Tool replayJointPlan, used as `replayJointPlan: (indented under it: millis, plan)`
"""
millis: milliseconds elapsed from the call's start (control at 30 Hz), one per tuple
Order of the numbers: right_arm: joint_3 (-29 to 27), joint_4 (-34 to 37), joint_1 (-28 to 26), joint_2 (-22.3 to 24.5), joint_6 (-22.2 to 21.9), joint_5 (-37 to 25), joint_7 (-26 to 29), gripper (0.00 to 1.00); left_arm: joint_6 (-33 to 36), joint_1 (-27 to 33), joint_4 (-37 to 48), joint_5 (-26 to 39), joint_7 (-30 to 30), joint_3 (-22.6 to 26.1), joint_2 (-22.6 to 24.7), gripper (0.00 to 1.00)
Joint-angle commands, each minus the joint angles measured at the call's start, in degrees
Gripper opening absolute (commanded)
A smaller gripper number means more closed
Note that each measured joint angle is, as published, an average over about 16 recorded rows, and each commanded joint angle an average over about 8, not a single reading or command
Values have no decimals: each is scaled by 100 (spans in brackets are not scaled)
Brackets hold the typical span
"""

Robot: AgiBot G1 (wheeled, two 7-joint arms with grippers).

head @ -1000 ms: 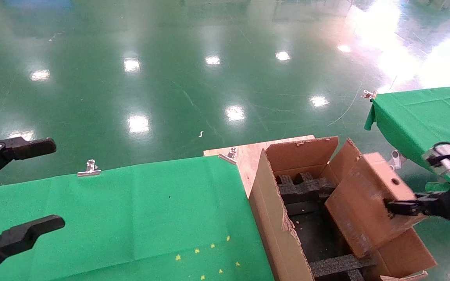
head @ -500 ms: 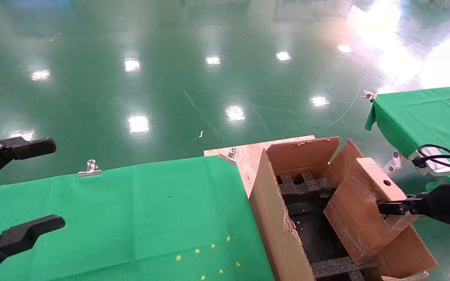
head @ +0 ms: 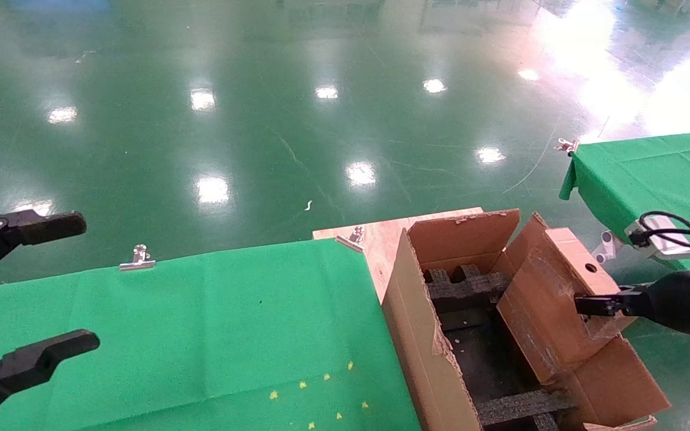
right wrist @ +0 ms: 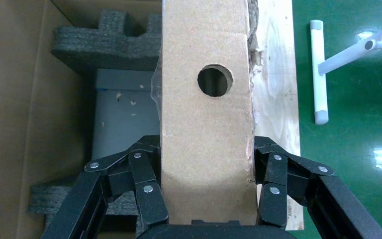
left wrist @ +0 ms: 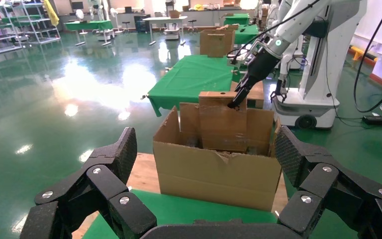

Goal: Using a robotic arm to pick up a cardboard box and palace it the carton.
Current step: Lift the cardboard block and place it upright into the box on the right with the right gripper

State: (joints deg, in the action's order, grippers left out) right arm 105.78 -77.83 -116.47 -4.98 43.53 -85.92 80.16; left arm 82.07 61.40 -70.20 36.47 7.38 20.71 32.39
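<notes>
The right gripper (right wrist: 206,199) grips the tilted cardboard box (head: 551,305) over the carton (head: 423,335); it may snag the foam, seemingly; the left gripper (head: 18,299) idles, fingers spread.

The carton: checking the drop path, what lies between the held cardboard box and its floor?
In the right wrist view, beneath the cardboard box clamped by the right gripper, the carton holds black foam inserts around a grey recess.

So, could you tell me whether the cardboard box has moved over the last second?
Yes. The cardboard box, clamped by the right gripper, has shifted left and lower against the carton, deeper between its flaps.
</notes>
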Motion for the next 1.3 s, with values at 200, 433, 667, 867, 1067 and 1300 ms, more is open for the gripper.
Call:
replayJointPlan:
  millis: [200,433,667,867,1067,1300]
  plan:
    - [143,-1,193,-81,-313,-87,62,0,0,0,0,0,0,0,0,100]
    - [300,1,423,-186,-754,-226,149,0,0,0,0,0,0,0,0,100]
    - [460,12,674,-288,-1224,-379,374,0,0,0,0,0,0,0,0,100]
    - [610,27,900,-361,-1581,-577,620,0,0,0,0,0,0,0,0,100]
    - [743,57,1114,-475,-1920,-815,935,0,0,0,0,0,0,0,0,100]
    - [891,179,1381,-693,-2243,-1180,1407,0,0,0,0,0,0,0,0,100]
